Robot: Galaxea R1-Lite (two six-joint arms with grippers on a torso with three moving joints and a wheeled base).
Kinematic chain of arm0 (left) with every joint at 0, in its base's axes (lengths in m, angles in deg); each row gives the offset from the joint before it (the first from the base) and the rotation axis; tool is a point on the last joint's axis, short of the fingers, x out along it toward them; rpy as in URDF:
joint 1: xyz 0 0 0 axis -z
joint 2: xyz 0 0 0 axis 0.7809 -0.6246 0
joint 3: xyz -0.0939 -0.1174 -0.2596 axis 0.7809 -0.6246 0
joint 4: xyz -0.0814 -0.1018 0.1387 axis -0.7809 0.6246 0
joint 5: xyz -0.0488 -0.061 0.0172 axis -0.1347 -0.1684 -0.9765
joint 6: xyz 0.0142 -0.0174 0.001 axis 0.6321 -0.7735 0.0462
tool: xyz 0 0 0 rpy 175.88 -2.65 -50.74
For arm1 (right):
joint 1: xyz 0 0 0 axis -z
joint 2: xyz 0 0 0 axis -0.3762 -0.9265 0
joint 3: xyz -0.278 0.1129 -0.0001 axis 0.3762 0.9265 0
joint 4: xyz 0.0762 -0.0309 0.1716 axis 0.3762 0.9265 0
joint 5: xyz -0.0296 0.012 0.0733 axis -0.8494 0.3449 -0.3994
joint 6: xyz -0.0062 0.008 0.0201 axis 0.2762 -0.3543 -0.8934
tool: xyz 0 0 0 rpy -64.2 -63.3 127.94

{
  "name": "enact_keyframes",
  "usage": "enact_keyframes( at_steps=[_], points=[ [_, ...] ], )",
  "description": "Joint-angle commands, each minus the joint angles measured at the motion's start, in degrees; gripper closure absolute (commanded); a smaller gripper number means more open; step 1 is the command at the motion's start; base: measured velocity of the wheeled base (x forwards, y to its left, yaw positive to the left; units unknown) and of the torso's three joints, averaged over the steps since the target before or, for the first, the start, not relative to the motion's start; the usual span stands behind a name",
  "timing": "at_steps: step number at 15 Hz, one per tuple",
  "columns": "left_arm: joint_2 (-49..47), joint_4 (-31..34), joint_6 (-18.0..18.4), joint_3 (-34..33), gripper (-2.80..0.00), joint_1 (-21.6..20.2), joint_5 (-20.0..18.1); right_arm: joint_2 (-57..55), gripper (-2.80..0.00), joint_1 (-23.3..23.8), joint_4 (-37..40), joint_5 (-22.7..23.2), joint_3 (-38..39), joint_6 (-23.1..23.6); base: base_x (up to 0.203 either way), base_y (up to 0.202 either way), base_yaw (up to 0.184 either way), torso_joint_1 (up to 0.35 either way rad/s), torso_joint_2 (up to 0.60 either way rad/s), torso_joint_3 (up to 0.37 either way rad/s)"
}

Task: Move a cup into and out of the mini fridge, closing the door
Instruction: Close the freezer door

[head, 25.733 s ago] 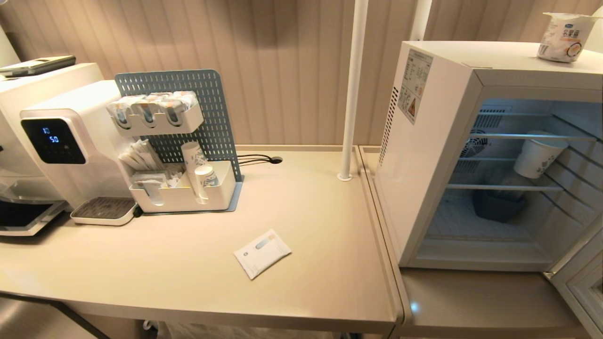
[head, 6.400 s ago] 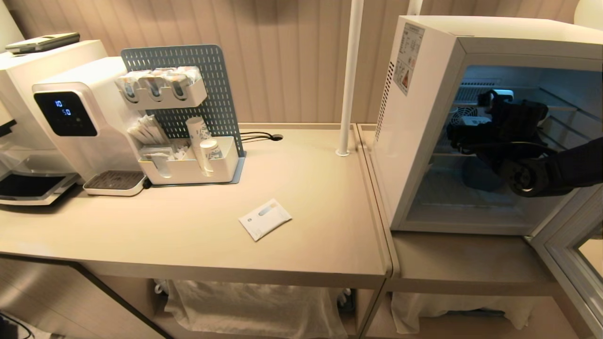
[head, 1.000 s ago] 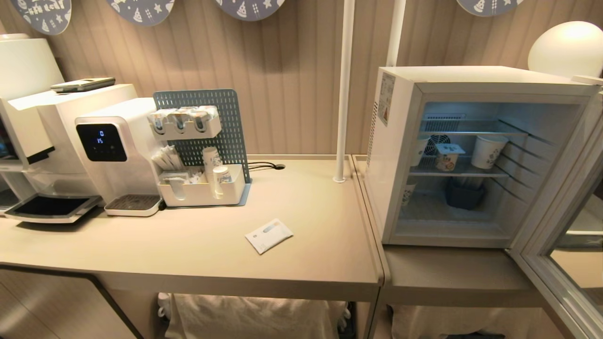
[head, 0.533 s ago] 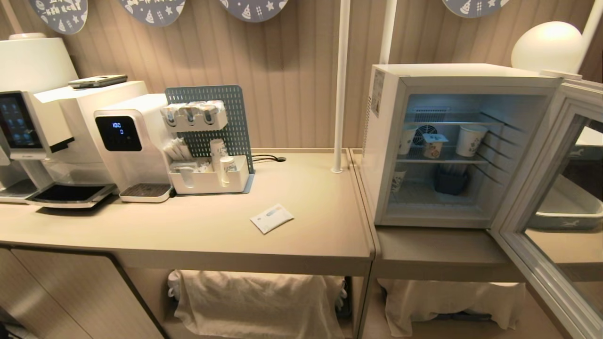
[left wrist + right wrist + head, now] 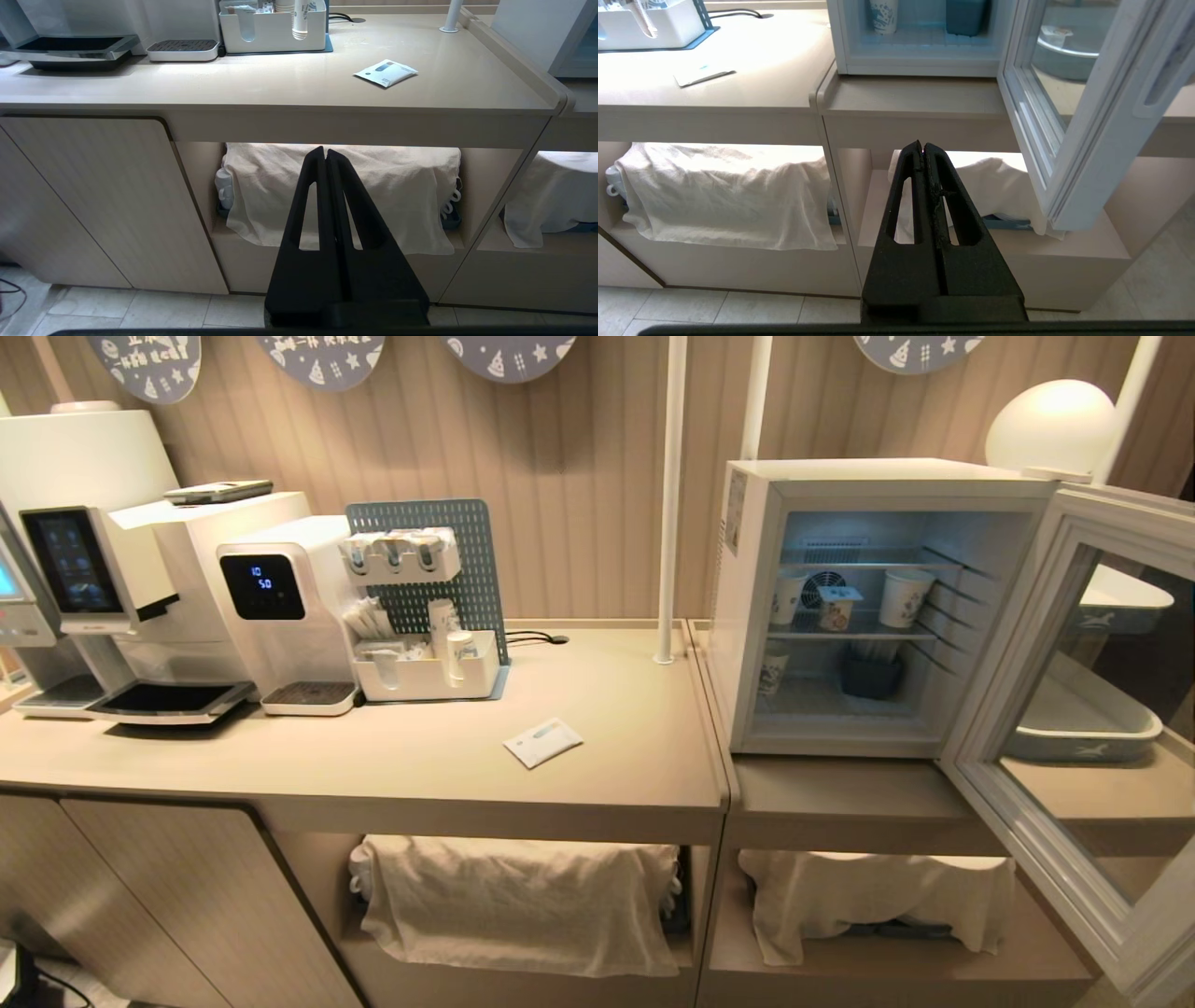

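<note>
Backed off since a moment ago, the robot sees more floor; the cup [image 5: 836, 607] sits on the middle shelf of the fridge [image 5: 747, 616]. Both the left pincer [image 5: 325, 154] and right pincer [image 5: 923, 148] hang empty, pressed together, below counter [image 5: 420, 765] height. Next, probably, swing the door [image 5: 1036, 644] closed.

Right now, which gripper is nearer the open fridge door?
Right. The right gripper hangs shut, low before the counter, just beside the door swung out next to it. The left gripper, also shut, hangs before the cloth-covered shelf, far from the door.
</note>
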Motion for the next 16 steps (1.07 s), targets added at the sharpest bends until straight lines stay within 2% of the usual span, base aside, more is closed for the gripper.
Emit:
enact_keyframes(
  at_steps=[1, 5, 16],
  points=[
    [0.0, -0.1, 0.2, 0.0, 0.0, 0.0, 0.1, -0.1, 0.0, 0.0, 0.1, 0.0, 0.0, 0.0, 0.0, 0.0, 0.0, 0.0, 0.0, 0.0],
    [-0.1, -0.1, 0.8, 0.0, 0.0, 0.0, 0.1, -0.1, 0.0, 0.0, 0.1, 0.0, 0.0, 0.0, 0.002, -0.045, 0.002, 0.0, 0.0, 0.0],
    [0.0, -0.1, 0.8, 0.0, 0.0, 0.0, 0.1, -0.1, 0.0, 0.0, 0.2, 0.1, 0.0, 0.1, 0.0, -0.192, -0.001, 0.002, 0.0, 0.002]
  ],
)
